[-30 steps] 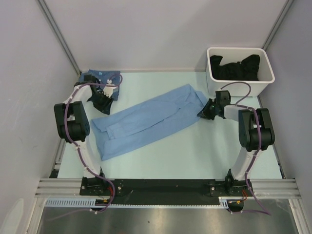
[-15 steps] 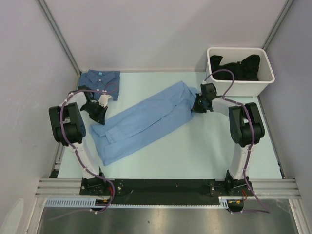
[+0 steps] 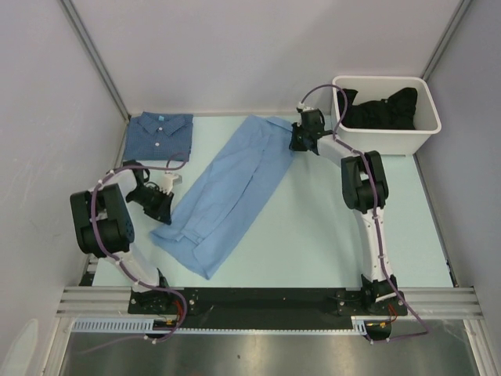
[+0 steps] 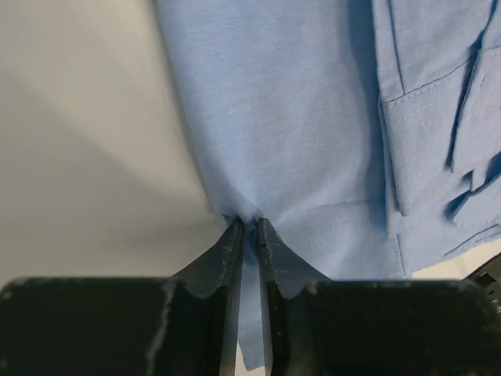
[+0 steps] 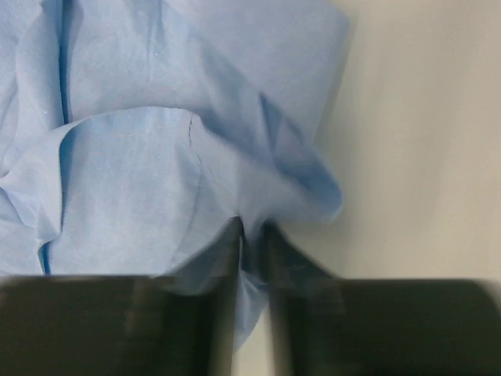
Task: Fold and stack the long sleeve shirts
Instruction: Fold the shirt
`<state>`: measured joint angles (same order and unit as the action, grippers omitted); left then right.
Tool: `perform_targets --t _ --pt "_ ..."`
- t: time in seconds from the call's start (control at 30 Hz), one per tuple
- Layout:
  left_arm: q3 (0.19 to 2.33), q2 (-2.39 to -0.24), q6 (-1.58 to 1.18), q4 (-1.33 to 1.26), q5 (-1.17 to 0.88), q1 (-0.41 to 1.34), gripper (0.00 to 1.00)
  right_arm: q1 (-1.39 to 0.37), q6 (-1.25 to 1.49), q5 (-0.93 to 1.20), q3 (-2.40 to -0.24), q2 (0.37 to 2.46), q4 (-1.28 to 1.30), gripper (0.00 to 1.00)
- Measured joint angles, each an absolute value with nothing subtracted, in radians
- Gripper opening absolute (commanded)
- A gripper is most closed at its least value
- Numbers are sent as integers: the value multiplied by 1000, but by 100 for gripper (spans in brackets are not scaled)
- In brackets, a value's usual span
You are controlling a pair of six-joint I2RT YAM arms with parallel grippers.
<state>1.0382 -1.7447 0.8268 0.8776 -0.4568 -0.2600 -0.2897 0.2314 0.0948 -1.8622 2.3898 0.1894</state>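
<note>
The light sky-blue shirt (image 3: 231, 184) lies stretched out diagonally on the table, from near left to the far middle. My left gripper (image 3: 166, 210) is shut on its near-left edge; in the left wrist view the cloth (image 4: 297, 141) is pinched between the fingertips (image 4: 233, 235). My right gripper (image 3: 296, 139) is shut on the shirt's far end, next to the bin; the right wrist view shows bunched cloth (image 5: 156, 172) caught between its jaws. The darker denim-blue shirt (image 3: 159, 133) lies folded at the far left corner, collar up.
A white bin (image 3: 386, 111) holding dark clothes (image 3: 380, 108) stands at the far right. Grey walls close in the left, back and right sides. The pale green table (image 3: 329, 227) shows bare to the right of the shirt.
Both grippers have closed on the sky-blue shirt. The right one has carried its end toward the far side and left; the left one has drawn its edge nearer, swinging the shirt steeper.
</note>
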Motion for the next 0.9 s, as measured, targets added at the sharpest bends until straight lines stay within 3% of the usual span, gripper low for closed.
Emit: perform_targets --t 0.03,0.13,0.57,0.8,0.9 --pt "1024 -1732 827 877 -459 -255 17 -290 229 97 -1879 2399 185 54" --pt "972 -1691 824 874 -459 -227 18 -281 215 116 -1881 2392 195 63" --pt "864 -1614 784 865 -489 -118 15 -142 436 472 -1489 2160 177 61" --pt "797 -1550 776 855 -501 45 16 -196 477 556 -1471 2162 165 59" --pt "788 -1543 776 858 -500 98 21 -206 468 561 -1485 2168 187 56"
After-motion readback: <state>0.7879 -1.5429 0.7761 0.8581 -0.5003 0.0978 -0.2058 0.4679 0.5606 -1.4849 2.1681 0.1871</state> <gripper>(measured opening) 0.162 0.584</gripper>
